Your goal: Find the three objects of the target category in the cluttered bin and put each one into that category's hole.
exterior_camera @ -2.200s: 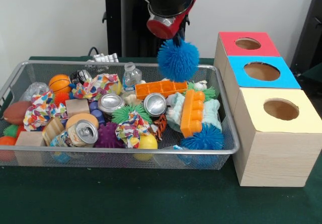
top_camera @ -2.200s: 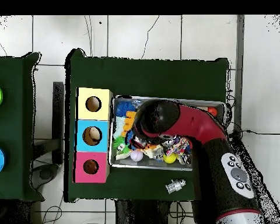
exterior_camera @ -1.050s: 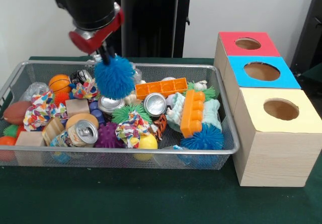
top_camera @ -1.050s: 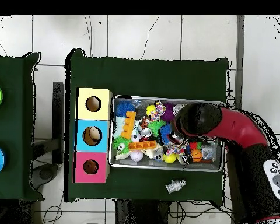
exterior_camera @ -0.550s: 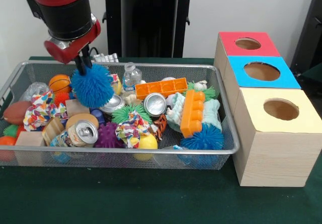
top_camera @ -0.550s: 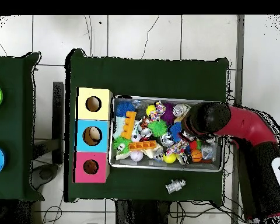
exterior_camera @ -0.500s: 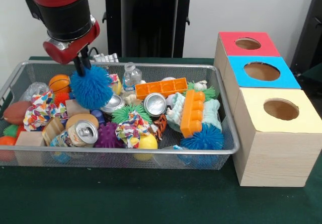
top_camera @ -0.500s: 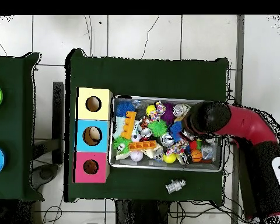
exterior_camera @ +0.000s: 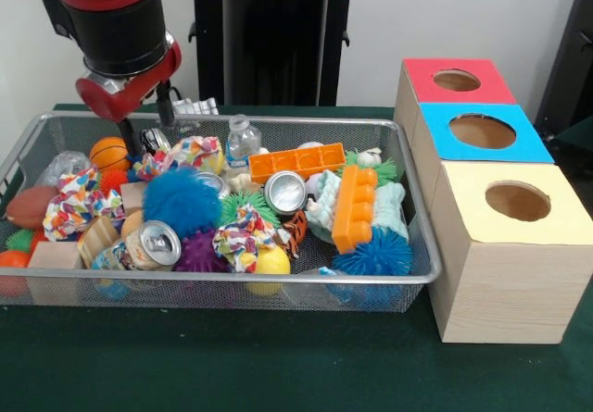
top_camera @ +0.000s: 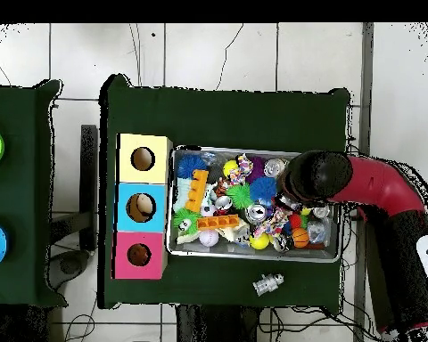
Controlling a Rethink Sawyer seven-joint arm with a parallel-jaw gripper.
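The fingers (exterior_camera: 150,127) are spread and empty above the bin's (exterior_camera: 408,245) left end. The blue ball (exterior_camera: 181,201) lies loose among clutter there, far from the boxes (exterior_camera: 505,245). A regrasp could slip on its soft spikes or snag the neighbouring can (exterior_camera: 153,243).

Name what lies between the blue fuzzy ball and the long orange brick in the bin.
Front view: between the blue fuzzy ball and the long orange brick lie a silver can and a green spiky ball.

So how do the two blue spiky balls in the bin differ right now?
The larger blue spiky ball lies toward the bin's left part, beside the open soda can; the smaller blue spiky ball sits at the right front corner below the orange block. The smaller is a deeper blue. Both lie free in the wire bin.
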